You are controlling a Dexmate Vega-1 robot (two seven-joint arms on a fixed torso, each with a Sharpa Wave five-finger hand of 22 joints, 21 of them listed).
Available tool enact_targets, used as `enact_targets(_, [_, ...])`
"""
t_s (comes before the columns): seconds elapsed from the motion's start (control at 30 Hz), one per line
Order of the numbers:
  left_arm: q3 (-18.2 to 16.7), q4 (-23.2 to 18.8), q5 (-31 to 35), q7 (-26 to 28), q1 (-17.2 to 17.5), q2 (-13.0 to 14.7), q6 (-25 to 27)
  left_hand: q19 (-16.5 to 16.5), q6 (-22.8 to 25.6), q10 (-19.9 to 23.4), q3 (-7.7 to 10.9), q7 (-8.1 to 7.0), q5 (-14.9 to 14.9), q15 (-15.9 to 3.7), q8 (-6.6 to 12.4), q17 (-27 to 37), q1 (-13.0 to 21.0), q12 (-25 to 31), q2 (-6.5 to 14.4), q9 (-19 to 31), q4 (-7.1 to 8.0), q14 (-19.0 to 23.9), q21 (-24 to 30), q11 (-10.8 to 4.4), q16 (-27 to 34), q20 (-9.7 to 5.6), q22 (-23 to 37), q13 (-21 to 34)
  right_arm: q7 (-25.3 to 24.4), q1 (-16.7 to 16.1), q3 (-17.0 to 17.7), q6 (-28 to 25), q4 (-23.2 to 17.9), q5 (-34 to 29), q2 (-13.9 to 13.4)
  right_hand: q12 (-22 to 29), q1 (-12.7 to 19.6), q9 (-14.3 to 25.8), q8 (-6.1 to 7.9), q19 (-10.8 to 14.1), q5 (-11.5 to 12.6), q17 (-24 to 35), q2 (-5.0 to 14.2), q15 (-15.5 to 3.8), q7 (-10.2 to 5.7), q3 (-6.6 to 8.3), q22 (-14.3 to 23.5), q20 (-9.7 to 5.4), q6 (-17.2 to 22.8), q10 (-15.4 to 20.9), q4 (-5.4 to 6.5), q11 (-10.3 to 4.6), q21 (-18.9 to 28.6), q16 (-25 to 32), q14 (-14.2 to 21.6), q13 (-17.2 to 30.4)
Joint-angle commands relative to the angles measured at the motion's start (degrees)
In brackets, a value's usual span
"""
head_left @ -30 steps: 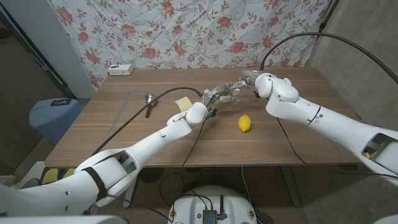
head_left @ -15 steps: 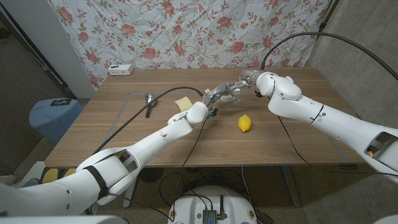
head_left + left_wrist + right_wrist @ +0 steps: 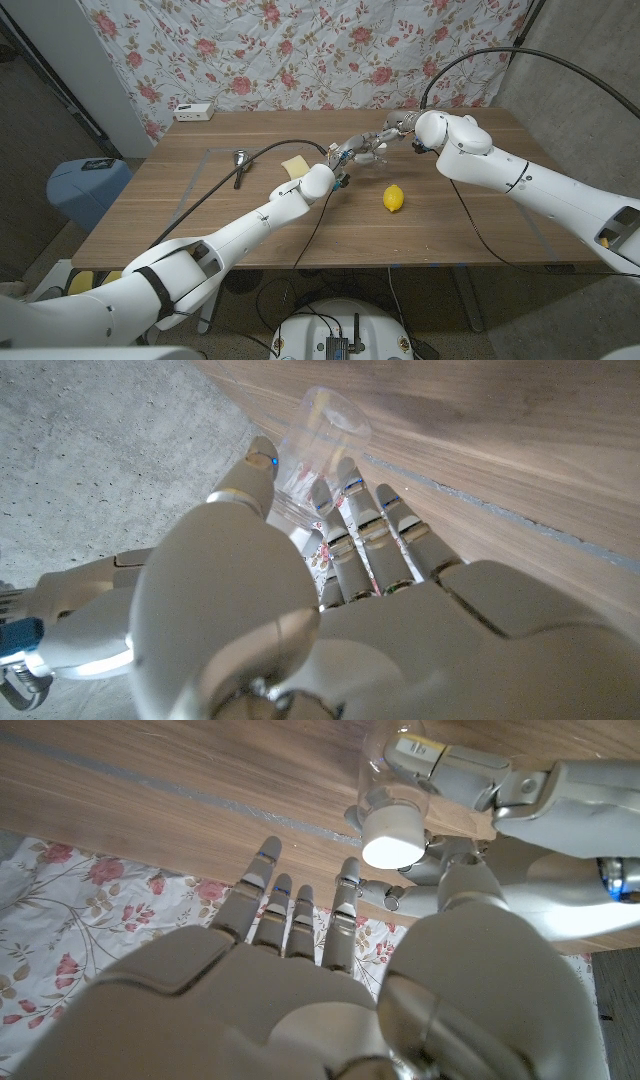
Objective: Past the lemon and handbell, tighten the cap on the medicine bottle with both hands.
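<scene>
Medicine bottle (image 3: pixel 388 782): clear, white cap (image 3: pixel 392 836), far centre of table (image 3: pixel 180 215), beyond lemon; gripped by left hand (image 3: pixel 345 158), fingers (image 3: pixel 345 520) wrapped round the clear body (image 3: pixel 315 445) in left wrist view.
Right hand (image 3: pixel 393 130): just beside bottle, cap side; fingers (image 3: pixel 290 915) extended and apart, short of cap, holding nothing in right wrist view.
Lemon (image 3: pixel 393 198): yellow, on table, nearer the robot than bottle, between the 2 arms.
Handbell (image 3: pixel 240 166): metal, lying on its side, left part of table, well apart from bottle.
Yellow sponge-like pad (image 3: pixel 296 166): just beside left forearm.
White box (image 3: pixel 193 112): far left corner of table.
Backdrop: floral cloth (image 3: pixel 300 50) behind table.
Blue bin (image 3: pixel 85 185): on floor, left of table.
</scene>
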Motion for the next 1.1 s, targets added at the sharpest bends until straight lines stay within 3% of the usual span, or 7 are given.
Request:
enact_targets(0.03, [-0.14,-0.97,0.13,0.22,0.5,0.49,0.67,-0.19,0.1,2.53,4.1,-0.42,0.29,-3.08,0.14,0.24,0.38,0.33,0.64,0.05,3.83,1.4,-0.04,-2.29,0.4,-0.12,0.05,0.28,4.59,2.19,-0.47,0.34,-0.5,0.0,-1.15,-0.08,1.31,0.0,0.11,-0.63,0.5,0.05,0.07,0.27,-0.35,0.75,0.15,0.2,-1.06,-1.09,-0.19,0.01,-0.1,-0.31,-0.66,0.32])
enact_targets(0.4, [-0.27,-1.37,0.17,0.29,0.7,0.71,0.77,-0.21,0.12,2.57,4.11,-0.42,0.3,-3.17,0.14,0.23,0.42,0.35,0.62,0.05,3.8,1.37,-0.04,-2.41,0.39,-0.13,0.05,0.28,8.73,4.13,-1.88,0.36,-0.17,-1.5,-1.28,-0.05,4.19,-0.07,0.3,-1.11,0.52,0.05,0.22,0.42,-1.45,1.97,0.12,0.22,-2.6,-2.75,-0.61,-0.22,0.04,-0.29,-1.95,0.34])
enact_targets(0.67, [-0.33,-1.28,0.11,0.13,0.64,0.79,0.49,-0.2,0.12,2.54,4.11,-0.43,0.3,-3.23,0.13,0.23,0.38,0.33,0.65,0.05,3.83,1.41,-0.03,-2.17,0.4,-0.11,0.05,0.28,9.04,3.95,-2.32,0.33,0.12,-2.95,-0.81,0.1,5.93,-0.1,0.61,-1.3,0.5,0.04,0.0,0.2,-2.62,2.6,0.1,0.25,-2.97,-3.36,-0.76,-0.41,0.11,-0.16,-2.43,0.34])
enact_targets(1.1, [-0.18,-0.76,0.19,-0.17,0.32,0.57,0.08,-0.24,0.1,2.6,4.1,-0.52,0.3,-3.27,0.12,0.24,0.31,0.35,0.66,0.05,3.86,1.46,-0.04,-2.32,0.42,-0.16,0.05,0.28,6.6,1.72,-1.09,0.94,-0.1,-3.88,-0.35,1.1,9.3,-0.14,2.76,-0.19,0.64,0.04,-0.93,-1.2,-3.96,3.89,0.1,-0.9,1.9,-1.58,-0.52,-1.27,0.63,0.62,-1.18,0.33])
